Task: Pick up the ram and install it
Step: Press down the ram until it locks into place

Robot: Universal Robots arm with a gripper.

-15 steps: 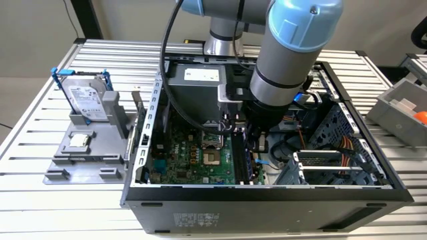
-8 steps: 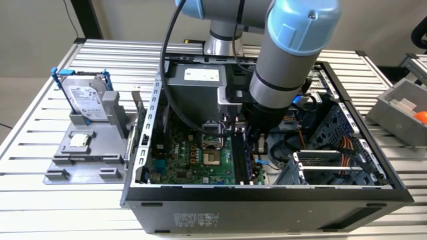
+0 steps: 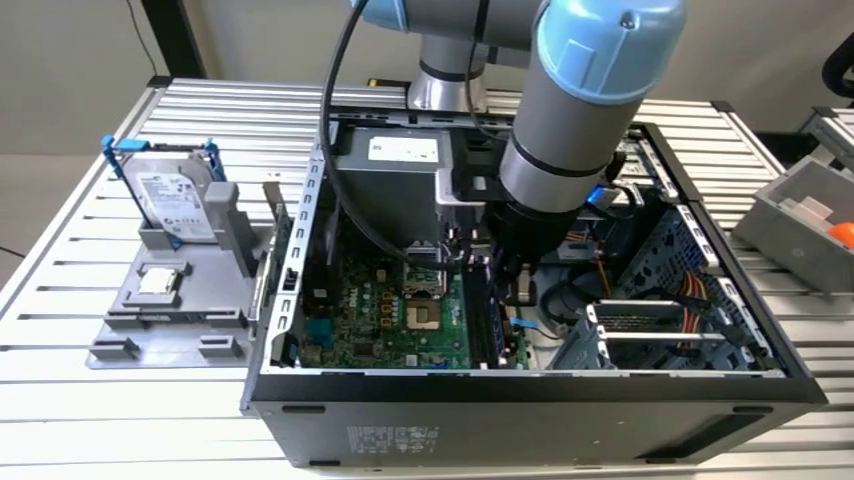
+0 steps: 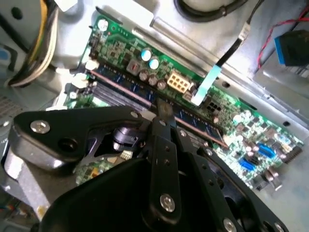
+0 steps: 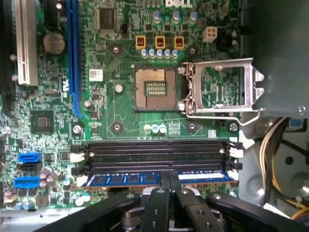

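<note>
The gripper (image 5: 169,180), fingers pressed together on the ram (image 5: 120,180), is holding it along the nearest memory slot of the motherboard (image 5: 120,121), so pickup looks done and seating under way, inside the open case (image 3: 534,385) lying on a slatted metal table (image 3: 80,240).

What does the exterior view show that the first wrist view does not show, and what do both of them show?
Exterior view alone: the arm reaching down into the open computer case, and a grey holder at the exterior view's left carrying a silver hard drive and a small square chip.

First wrist view alone: the blue ram lying along a memory slot, with the claw at its middle, fingers close together on it, and the empty black slots beside it.

Both: the green motherboard and its open processor socket.
</note>
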